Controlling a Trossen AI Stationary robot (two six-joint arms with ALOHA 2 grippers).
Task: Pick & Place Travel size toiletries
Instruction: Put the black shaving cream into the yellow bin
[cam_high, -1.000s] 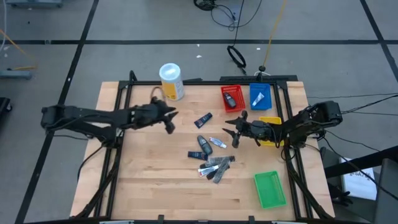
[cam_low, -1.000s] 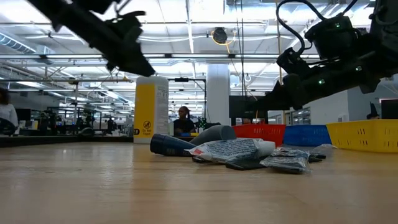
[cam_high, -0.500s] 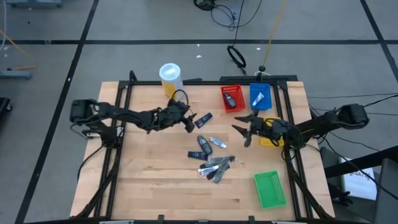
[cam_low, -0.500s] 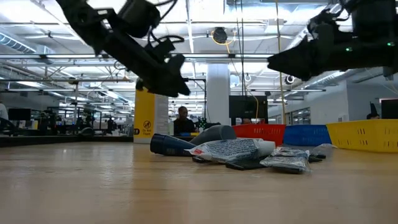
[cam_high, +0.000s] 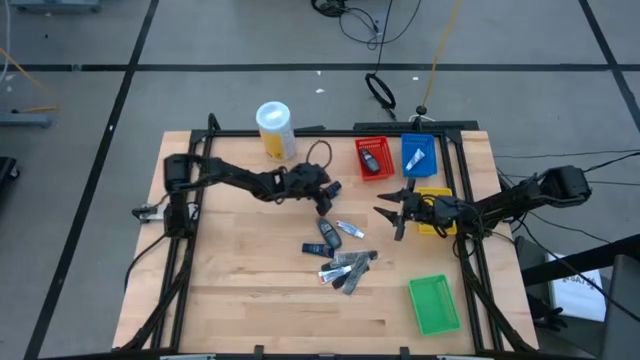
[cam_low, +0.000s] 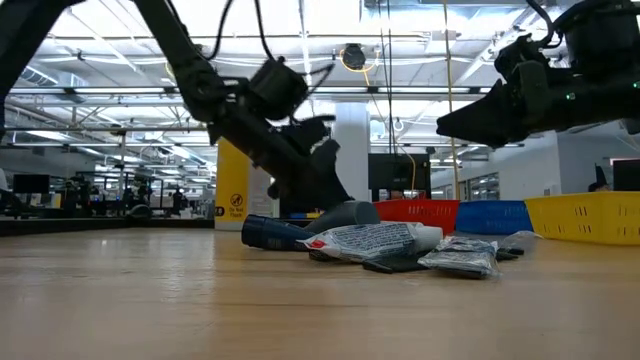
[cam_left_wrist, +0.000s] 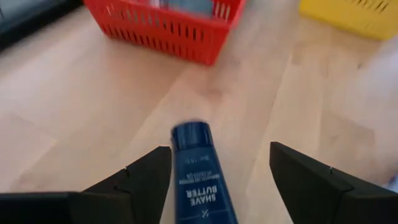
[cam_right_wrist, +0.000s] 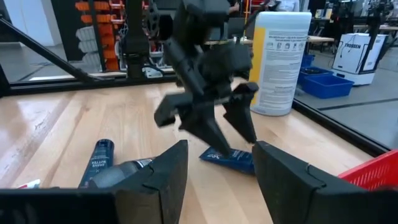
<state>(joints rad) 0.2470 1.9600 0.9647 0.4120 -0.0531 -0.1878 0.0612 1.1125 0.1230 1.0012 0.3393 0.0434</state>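
Note:
A dark blue tube (cam_left_wrist: 198, 168) marked "shave butter" lies flat on the wooden table (cam_high: 240, 280), left of the red bin (cam_high: 372, 157). My left gripper (cam_high: 325, 200) hangs low over it, open, one finger on each side of the tube with a gap to both. The other travel size toiletries lie nearer: a dark tube (cam_high: 322, 232), a small white one (cam_high: 349, 230) and a heap of sachets (cam_high: 343, 267). My right gripper (cam_high: 392, 212) hovers open at the right, above the table, with nothing between its fingers.
A tall white canister with a yellow label (cam_high: 275, 130) stands at the far edge. Blue bin (cam_high: 419, 153) sits beside the red one, yellow bin (cam_high: 436, 210) under my right arm, green bin (cam_high: 433, 304) at the near right. Bare wood lies at the near left.
My left gripper has swung toward the table's right and come down from high over the table until its fingers straddle the dark blue tube, and it has opened wider on the way. My right gripper has drawn back a little toward the right edge and risen.

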